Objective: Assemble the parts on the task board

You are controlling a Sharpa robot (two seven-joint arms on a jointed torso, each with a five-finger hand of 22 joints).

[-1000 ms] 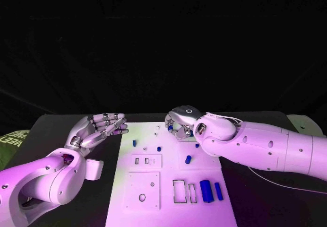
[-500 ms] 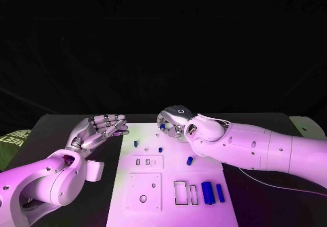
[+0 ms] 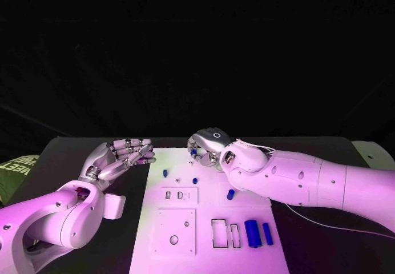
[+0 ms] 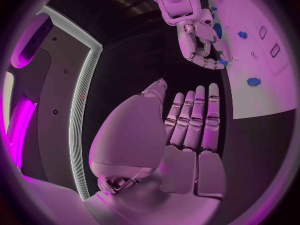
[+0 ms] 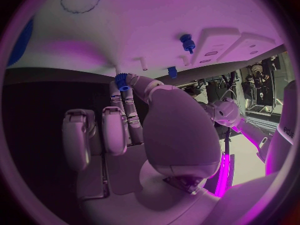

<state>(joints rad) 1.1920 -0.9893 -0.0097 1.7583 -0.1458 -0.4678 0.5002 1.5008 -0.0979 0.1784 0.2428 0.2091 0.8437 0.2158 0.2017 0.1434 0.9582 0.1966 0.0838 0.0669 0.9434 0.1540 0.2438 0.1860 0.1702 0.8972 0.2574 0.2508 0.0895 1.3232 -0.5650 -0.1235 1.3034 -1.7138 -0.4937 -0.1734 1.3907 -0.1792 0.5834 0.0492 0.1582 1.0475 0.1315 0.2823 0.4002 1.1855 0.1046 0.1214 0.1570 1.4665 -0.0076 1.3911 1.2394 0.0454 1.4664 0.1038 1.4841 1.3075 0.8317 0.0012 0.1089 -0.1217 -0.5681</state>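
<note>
The white task board point(image 3: 206, 212) lies in the middle of the table. My right hand point(image 3: 212, 146) hovers over its far end and pinches a small blue toothed part point(image 5: 122, 80) between thumb and a finger, just above thin white pegs point(image 5: 142, 63). The same part point(image 3: 193, 153) peeks out under the hand in the head view. My left hand point(image 3: 123, 155) hangs by the board's far left corner, fingers slightly bent and side by side, holding nothing. The left wrist view shows that hand point(image 4: 187, 130) and the right hand point(image 4: 203, 45) beyond it.
Loose blue parts lie on the board: two small ones point(image 3: 165, 172) point(image 3: 195, 180), one mid-board point(image 3: 230, 194), and two long ones point(image 3: 252, 233) point(image 3: 267, 233) near the front right. Rectangular slots point(image 3: 219, 233) and a plate with holes point(image 3: 174, 228) sit at the front.
My right hand has shifted a little to the left over the board's far end, still carrying the small blue part. The left hand has stayed in place.
</note>
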